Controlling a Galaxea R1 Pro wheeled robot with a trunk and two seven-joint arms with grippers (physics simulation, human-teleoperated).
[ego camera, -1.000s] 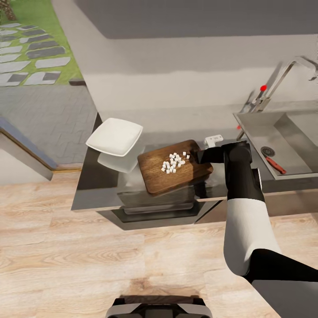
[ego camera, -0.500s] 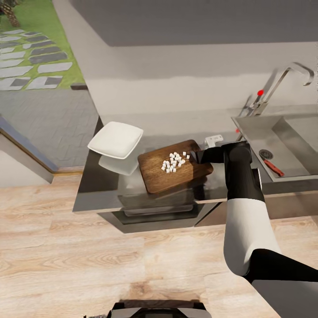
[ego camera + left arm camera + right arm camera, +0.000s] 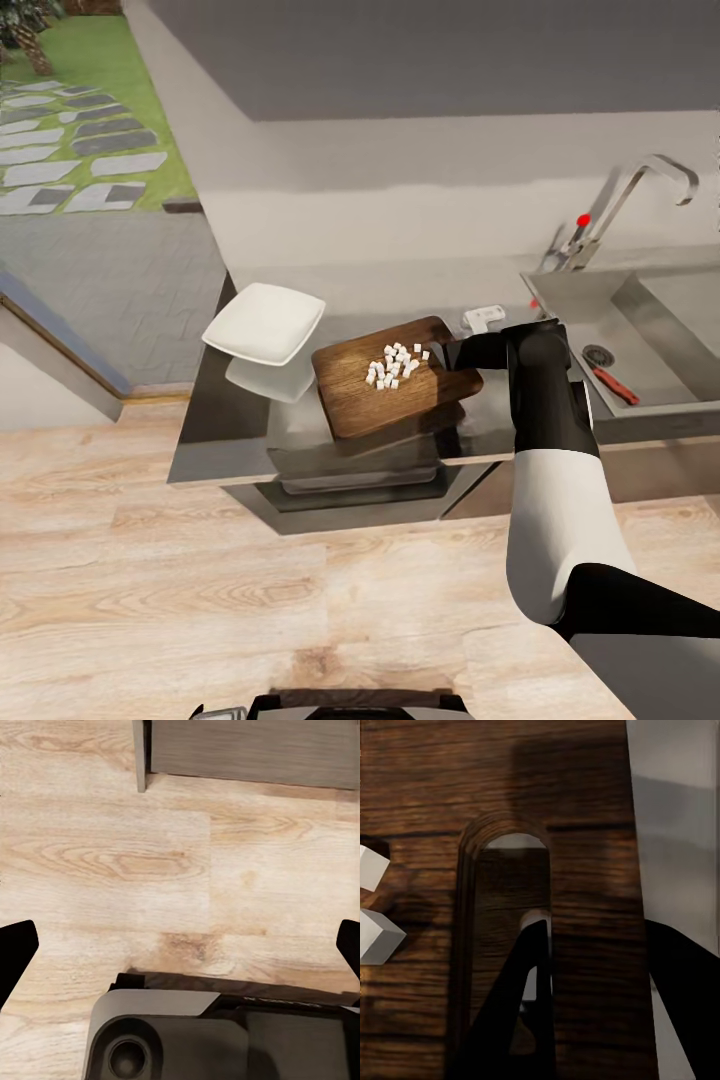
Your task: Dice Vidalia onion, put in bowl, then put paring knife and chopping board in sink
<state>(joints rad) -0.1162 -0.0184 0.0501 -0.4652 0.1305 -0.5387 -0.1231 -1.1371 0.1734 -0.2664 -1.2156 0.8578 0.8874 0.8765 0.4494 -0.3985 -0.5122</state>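
Diced onion (image 3: 394, 366) on chopping board (image 3: 372, 400), right of bowl (image 3: 263, 323).

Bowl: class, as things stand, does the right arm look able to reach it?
Probably not directly: the right gripper is shut on the board, which lies between it and the bowl.

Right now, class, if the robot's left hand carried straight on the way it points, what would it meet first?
Probably the light wood floor; the robot's own dark base lies low in the left wrist view. Depth is unclear.
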